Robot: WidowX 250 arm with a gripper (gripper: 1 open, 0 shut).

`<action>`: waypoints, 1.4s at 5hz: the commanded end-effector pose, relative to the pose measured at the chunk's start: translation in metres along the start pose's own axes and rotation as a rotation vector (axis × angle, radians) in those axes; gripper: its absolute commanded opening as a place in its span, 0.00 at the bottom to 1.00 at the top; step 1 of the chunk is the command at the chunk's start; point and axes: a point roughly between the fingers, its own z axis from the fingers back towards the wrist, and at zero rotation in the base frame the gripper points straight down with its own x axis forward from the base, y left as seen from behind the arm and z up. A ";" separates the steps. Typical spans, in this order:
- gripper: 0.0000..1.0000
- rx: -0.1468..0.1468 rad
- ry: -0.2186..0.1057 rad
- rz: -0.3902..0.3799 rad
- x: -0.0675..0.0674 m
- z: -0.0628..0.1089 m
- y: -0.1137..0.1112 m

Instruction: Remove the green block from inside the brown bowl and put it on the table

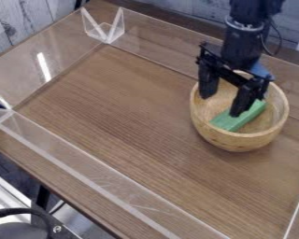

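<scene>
open pincer point(230, 92) above green block point(241, 116) in brown bowl point(222, 134).

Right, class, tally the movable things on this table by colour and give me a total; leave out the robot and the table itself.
Green: 1, the green block, lying inside the bowl
Light tan: 1, the brown bowl
Clear: 1, the large acrylic tray around the work area
Total: 3
</scene>
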 end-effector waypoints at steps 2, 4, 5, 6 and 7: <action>1.00 0.015 -0.079 -0.046 0.020 0.010 -0.006; 1.00 0.017 -0.102 -0.075 0.027 0.003 -0.009; 1.00 0.019 -0.117 -0.092 0.031 0.001 -0.009; 1.00 0.020 -0.132 -0.107 0.033 -0.001 -0.009; 1.00 0.020 -0.146 -0.116 0.033 0.000 -0.009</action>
